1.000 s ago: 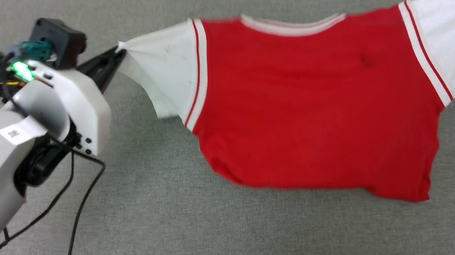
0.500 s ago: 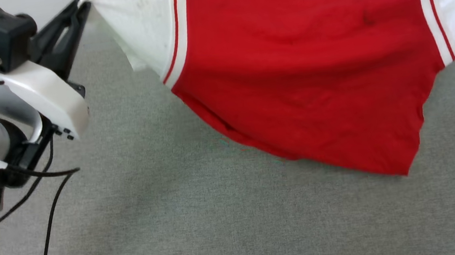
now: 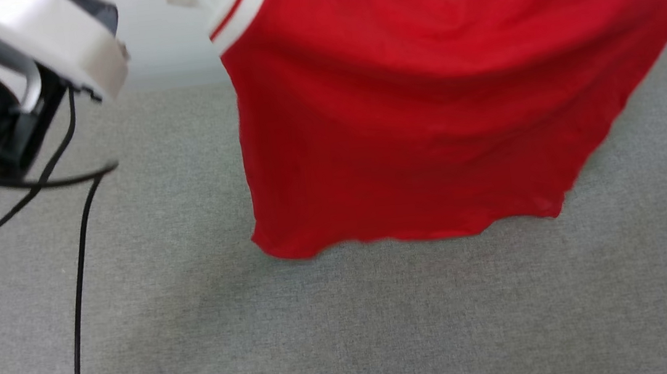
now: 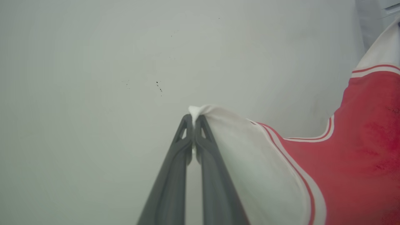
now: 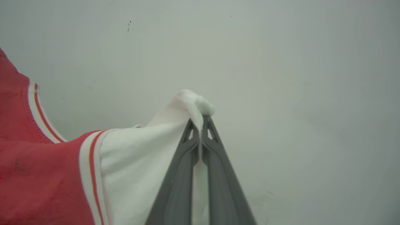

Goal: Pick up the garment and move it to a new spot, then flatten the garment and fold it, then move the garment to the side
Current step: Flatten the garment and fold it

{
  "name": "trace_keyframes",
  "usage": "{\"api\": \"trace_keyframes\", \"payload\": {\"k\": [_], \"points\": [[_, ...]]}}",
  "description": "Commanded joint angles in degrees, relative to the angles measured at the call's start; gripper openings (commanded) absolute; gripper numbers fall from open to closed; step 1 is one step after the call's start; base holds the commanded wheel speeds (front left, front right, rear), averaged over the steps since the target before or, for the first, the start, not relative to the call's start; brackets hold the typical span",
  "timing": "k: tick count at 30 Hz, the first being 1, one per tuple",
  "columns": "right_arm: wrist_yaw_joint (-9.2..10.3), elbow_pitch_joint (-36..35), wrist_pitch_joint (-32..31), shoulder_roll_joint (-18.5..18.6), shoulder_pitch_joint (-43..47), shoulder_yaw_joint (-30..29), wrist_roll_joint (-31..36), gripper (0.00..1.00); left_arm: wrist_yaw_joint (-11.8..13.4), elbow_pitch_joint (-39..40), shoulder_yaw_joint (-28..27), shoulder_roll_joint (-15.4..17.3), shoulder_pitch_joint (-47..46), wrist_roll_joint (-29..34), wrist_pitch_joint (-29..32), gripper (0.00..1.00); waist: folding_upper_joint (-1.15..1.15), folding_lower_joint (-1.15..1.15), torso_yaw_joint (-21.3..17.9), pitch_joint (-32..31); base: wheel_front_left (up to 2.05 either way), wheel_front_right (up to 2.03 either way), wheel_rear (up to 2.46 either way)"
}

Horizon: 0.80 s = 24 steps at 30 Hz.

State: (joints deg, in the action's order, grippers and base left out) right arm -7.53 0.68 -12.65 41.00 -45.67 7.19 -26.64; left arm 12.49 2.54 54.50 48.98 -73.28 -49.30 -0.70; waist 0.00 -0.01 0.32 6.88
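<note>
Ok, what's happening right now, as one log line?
garment: hangs by sleeves over grey surface | left gripper: shut on garment | right gripper: shut on garment

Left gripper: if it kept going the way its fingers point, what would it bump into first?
The left gripper, shut on the shirt's white sleeve, points at a plain pale wall; nothing lies between, though its distance is unclear.

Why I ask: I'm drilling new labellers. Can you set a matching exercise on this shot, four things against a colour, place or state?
1 left claw
2 right claw
3 garment
4 surface

A grey, under the hem
B red-bodied, hanging
C shut on a white sleeve, red cloth at its view's right
D shut on a white sleeve, red cloth at its view's left

Pairs: 1-C, 2-D, 3-B, 4-A
</note>
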Motion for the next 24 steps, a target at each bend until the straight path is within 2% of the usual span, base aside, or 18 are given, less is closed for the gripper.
{"api": "trace_keyframes", "payload": {"k": [1,5,10,15,24], "points": [[0.08,-0.14,-0.19,-0.36,-1.04,0.16,0.16,0.00,-0.30,-0.49,-0.38,-0.49,-0.70,-0.28,-0.08,0.00,0.00,0.01,-0.12,0.74,0.00,0.00,0.00],[0.09,1.50,-1.49,-0.94,-6.06,1.34,0.38,0.00,-2.13,-4.86,-1.10,-3.15,-4.62,-0.60,-0.01,0.00,0.00,0.01,-0.44,3.22,0.00,0.00,0.00],[0.08,6.99,-2.37,-2.15,-15.10,3.51,1.75,0.00,-4.09,-10.63,-1.95,-6.45,-10.59,0.29,0.15,0.00,0.00,0.01,-0.83,7.35,0.00,0.00,0.00],[0.09,14.30,-1.54,-3.40,-25.43,6.08,3.22,0.00,-5.93,-18.18,-2.88,-10.12,-17.01,0.88,-0.26,0.00,0.00,0.01,-0.91,12.15,0.00,0.00,0.00],[0.09,28.71,2.16,-6.80,-44.52,6.15,6.44,0.00,-10.82,-32.26,-3.65,-16.18,-31.32,3.31,-1.00,0.00,0.00,0.01,-0.82,20.33,0.00,0.00,0.00]]}}
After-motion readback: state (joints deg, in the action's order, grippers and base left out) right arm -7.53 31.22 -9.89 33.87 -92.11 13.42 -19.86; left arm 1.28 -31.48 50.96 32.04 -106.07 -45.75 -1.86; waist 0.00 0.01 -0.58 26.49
